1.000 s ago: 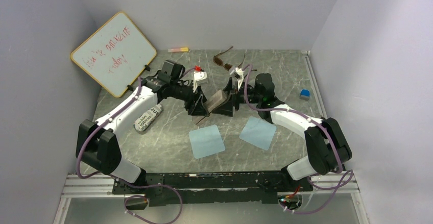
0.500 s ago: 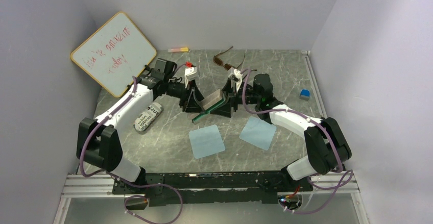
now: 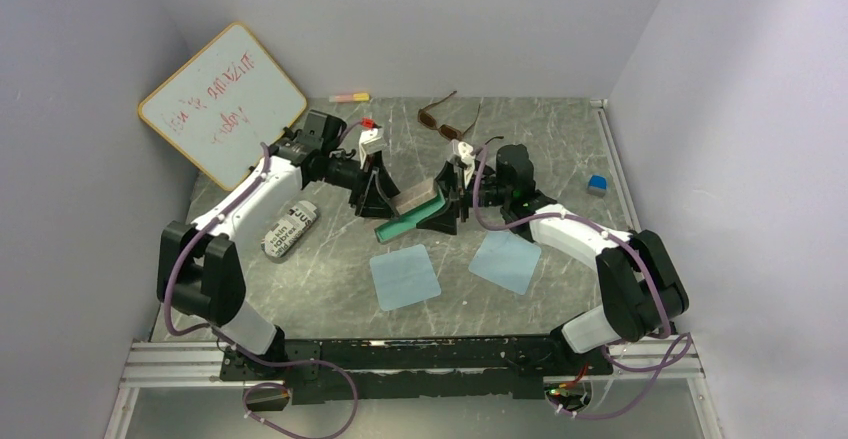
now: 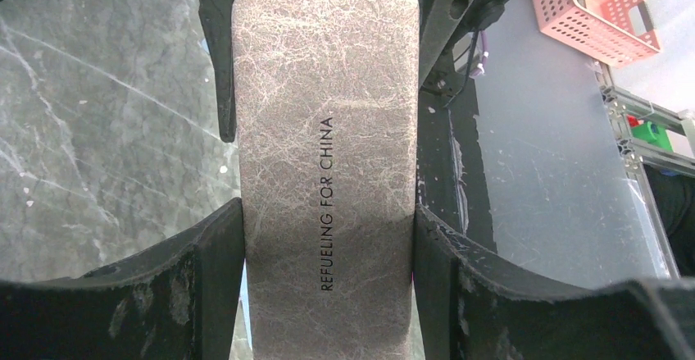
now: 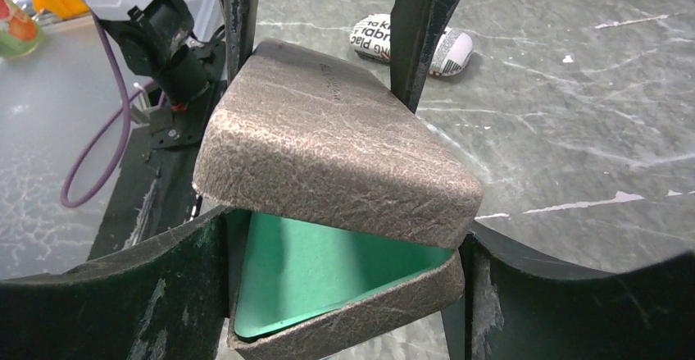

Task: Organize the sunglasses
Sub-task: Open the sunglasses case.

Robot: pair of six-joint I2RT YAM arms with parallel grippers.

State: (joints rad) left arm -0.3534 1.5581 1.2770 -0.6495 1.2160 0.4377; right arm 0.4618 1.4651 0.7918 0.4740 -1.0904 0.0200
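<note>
The brown-framed sunglasses (image 3: 447, 119) lie at the back of the table, apart from both arms. Mid-table, both grippers hold the brown case (image 3: 418, 195). My left gripper (image 3: 385, 191) is shut across the lid (image 4: 328, 130), one finger on each long side. My right gripper (image 3: 443, 209) is around the lower shell (image 5: 352, 315). The lid (image 5: 328, 155) stands lifted at an angle, and the green lining (image 5: 320, 274) shows inside. The case looks empty as far as I can see into it. No black-framed pair is in view.
A grey pouch (image 3: 290, 229) with black lettering lies left of the case. Two pale blue cloths (image 3: 403, 276) (image 3: 505, 260) lie in front of it. A whiteboard (image 3: 222, 104) leans at the back left, and a small blue block (image 3: 597, 184) sits at the right.
The case has come open. My left gripper has swung the lid up and back while the right one kept hold of the lower shell, and the green lining now shows.
</note>
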